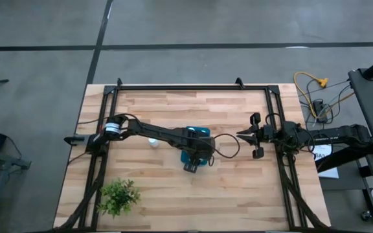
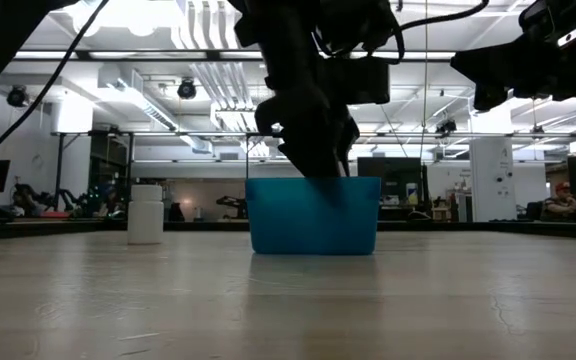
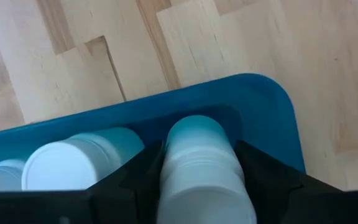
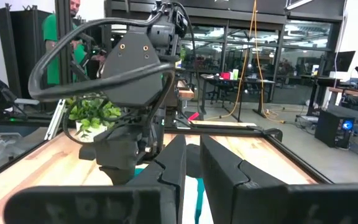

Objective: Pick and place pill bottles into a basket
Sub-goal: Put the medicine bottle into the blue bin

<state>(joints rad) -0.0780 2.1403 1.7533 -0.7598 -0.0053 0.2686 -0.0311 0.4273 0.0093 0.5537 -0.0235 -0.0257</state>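
High view: the left gripper (image 1: 192,162) hangs over the basket (image 1: 203,132) mid-table; one bottle (image 1: 153,142) stands loose on the table (image 1: 238,188) near the arm. The right gripper (image 1: 248,135) waits near the table's right edge.

Low view: the loose bottle (image 2: 145,213) stands upright, well apart from the basket (image 2: 313,215).

Left wrist view: the fingers (image 3: 266,180) clamp a held bottle (image 3: 201,168) by its top, inside the basket beside others (image 3: 73,162). It looks light, rigid and smooth, likely slippery; a grip near the top suits it.

Right wrist view: its fingers (image 4: 216,162) are almost closed, empty.
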